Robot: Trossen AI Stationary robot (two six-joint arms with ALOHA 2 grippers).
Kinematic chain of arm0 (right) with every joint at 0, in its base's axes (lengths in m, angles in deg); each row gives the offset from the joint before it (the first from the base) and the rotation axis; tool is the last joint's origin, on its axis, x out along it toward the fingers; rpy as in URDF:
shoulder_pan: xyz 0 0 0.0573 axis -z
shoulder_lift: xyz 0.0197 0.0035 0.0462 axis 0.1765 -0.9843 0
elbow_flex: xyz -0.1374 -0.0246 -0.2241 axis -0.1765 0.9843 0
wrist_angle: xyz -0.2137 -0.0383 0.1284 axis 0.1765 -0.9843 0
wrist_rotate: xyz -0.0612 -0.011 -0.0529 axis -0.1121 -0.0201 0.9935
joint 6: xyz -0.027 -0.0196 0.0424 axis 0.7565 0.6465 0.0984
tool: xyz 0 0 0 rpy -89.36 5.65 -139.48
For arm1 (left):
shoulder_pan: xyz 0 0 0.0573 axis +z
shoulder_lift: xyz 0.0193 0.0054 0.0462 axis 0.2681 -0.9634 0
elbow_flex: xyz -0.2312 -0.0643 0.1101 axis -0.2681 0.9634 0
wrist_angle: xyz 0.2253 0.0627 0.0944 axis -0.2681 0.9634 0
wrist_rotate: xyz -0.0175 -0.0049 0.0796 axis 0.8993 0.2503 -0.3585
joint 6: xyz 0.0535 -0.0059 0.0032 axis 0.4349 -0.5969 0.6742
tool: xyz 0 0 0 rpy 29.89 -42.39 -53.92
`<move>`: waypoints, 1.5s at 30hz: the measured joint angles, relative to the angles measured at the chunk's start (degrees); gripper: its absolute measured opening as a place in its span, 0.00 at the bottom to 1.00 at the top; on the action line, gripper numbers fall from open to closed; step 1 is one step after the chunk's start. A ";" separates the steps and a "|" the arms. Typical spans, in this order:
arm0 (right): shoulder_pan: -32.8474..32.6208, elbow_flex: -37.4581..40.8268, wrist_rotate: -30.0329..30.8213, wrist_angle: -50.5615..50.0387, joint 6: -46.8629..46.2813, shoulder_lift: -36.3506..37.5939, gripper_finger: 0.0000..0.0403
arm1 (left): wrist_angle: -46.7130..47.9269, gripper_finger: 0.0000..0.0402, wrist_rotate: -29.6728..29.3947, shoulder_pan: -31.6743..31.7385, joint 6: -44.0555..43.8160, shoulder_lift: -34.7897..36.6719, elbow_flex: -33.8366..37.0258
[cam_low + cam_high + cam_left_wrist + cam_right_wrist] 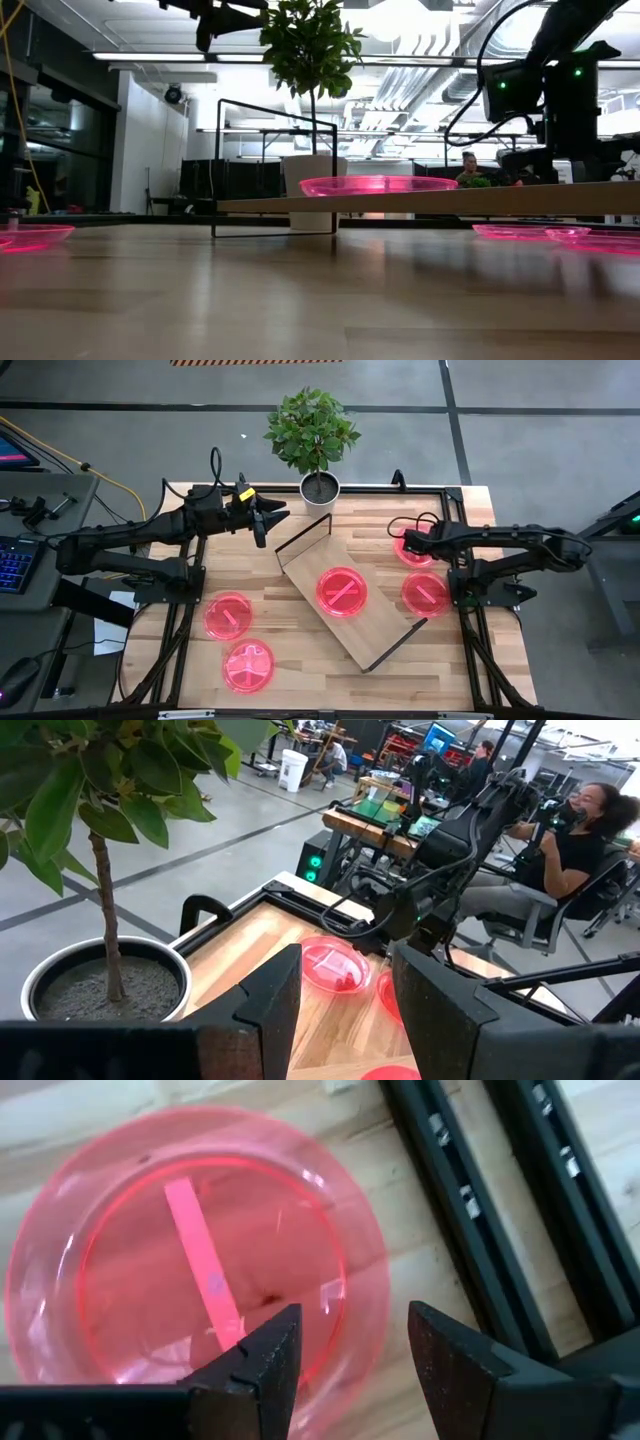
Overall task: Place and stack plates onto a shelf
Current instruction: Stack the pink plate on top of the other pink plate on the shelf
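Plates are scattered over the table [300,650]: I count five in sight from above. One sits on the shelf [375,622], about at the board's middle [342,592]. Two lie on the left part of the table, one [229,615] farther back and one [248,665] nearer the front. Two more lie on the right side, one [426,593] close to the shelf's end and one [415,548] farther back, partly hidden under the right arm. The shelf itself lies at a slant across the table, a black wire frame at each short end.

The right end effector [345,1355] hangs right over that back-right plate [190,1250], fingers spread and holding nothing, the plate's rim just under the gap. The left end effector [262,520] hovers high at the back by the plant pot [320,487], also spread open and empty.

The trouble I foresee: the plate is thin, flat and slick, so the fingers may skid off the rim or push it along the wood instead of catching it. It also lies close to the black rails [500,1210] at the table's side, and a finger coming down there could strike them. The slanted shelf may shift if nudged by a loaded arm.

One shelf, one potted plant, two arms.
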 joint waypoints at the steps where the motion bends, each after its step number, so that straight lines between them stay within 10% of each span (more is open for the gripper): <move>1: 0.11 0.02 0.67 0.00 -0.70 -0.41 0.42 | 0.00 0.37 0.00 0.00 0.02 0.00 0.00; 18: 1.02 0.04 2.38 0.64 -16.03 -15.59 0.42 | -0.04 0.37 0.00 0.00 0.00 0.00 0.00; 45: 1.79 1.77 0.15 20.09 -6.44 -14.02 0.40 | -0.05 0.37 -1.38 -0.02 3.45 0.00 0.00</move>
